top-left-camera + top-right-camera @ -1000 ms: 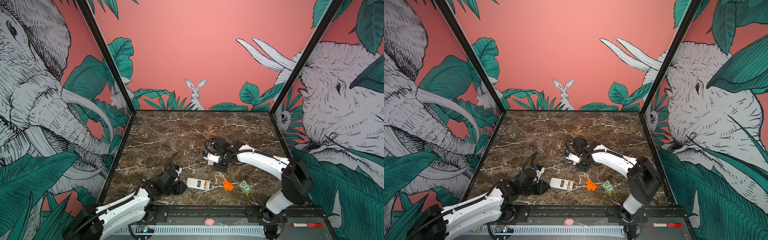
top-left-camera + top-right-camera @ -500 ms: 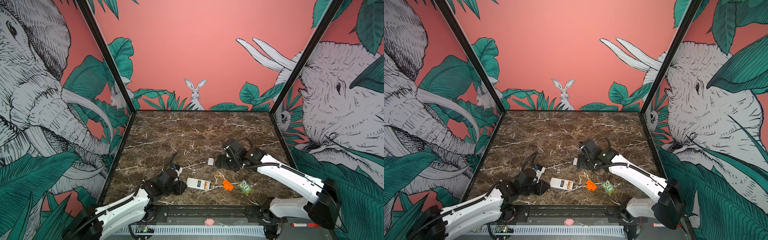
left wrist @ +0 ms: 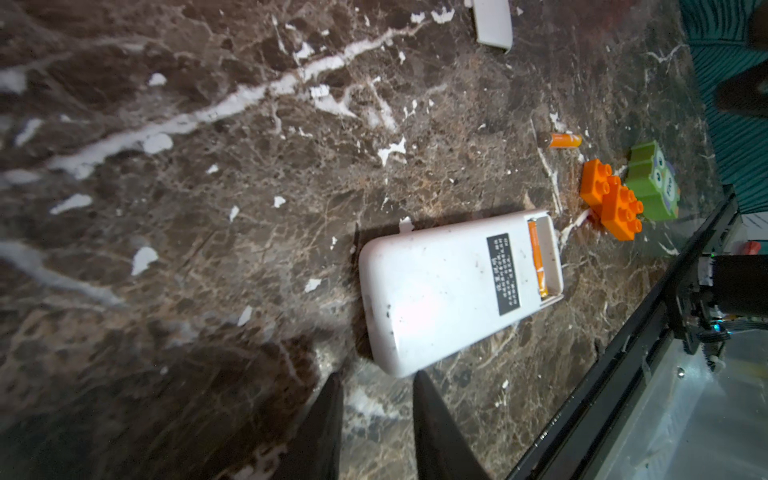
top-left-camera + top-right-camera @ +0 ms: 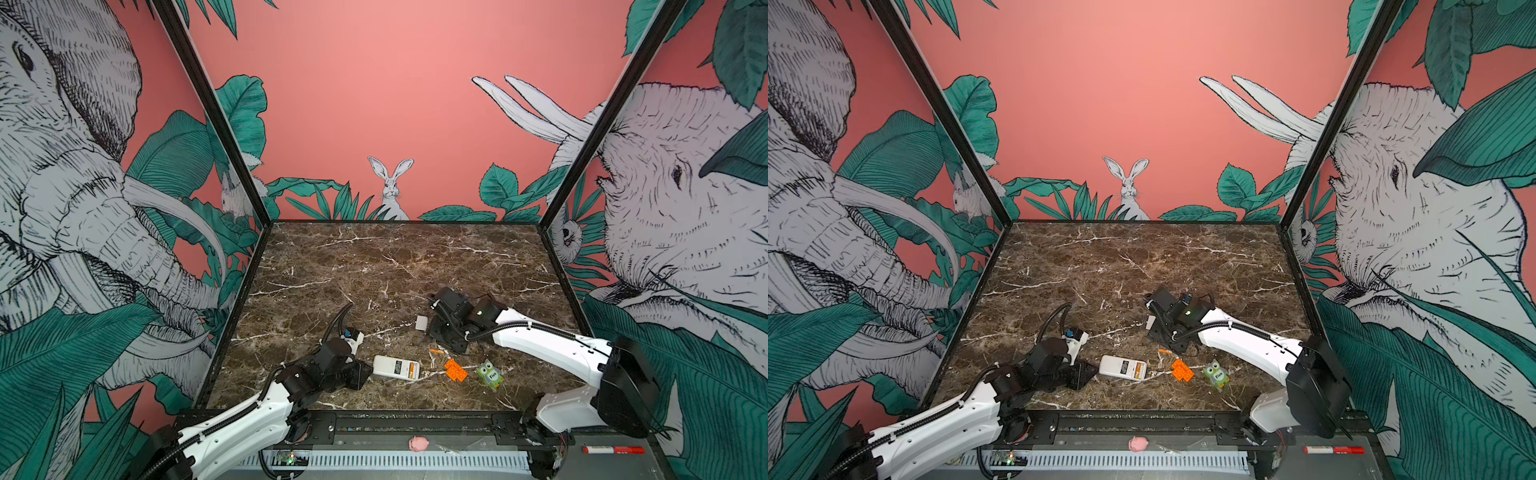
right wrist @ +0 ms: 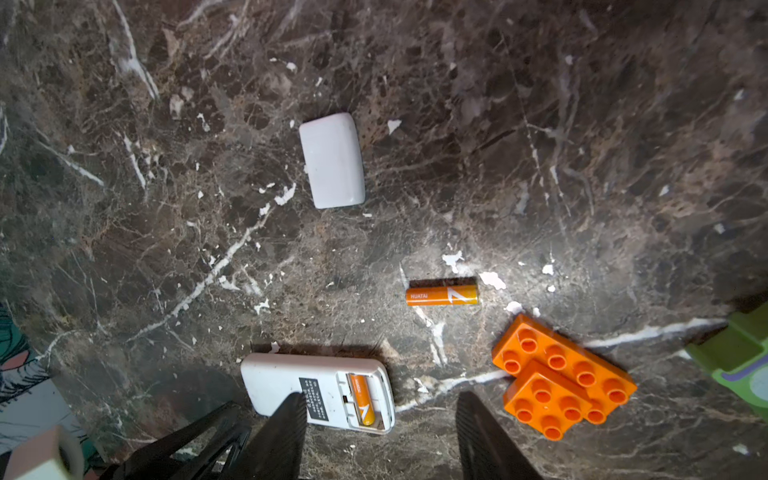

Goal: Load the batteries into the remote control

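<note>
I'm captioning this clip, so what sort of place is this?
Likely a robot test booth, not a home: jungle-print wall panels box in a marble-look tabletop, and two white robot arms rise from its front rail.

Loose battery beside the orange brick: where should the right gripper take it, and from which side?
I'd take the loose battery at mid-barrel, coming straight down with the right gripper, jaws set across its length. It lies flat on the marble table with bare surface along both long sides; the orange brick sits apart, near one end.
</note>
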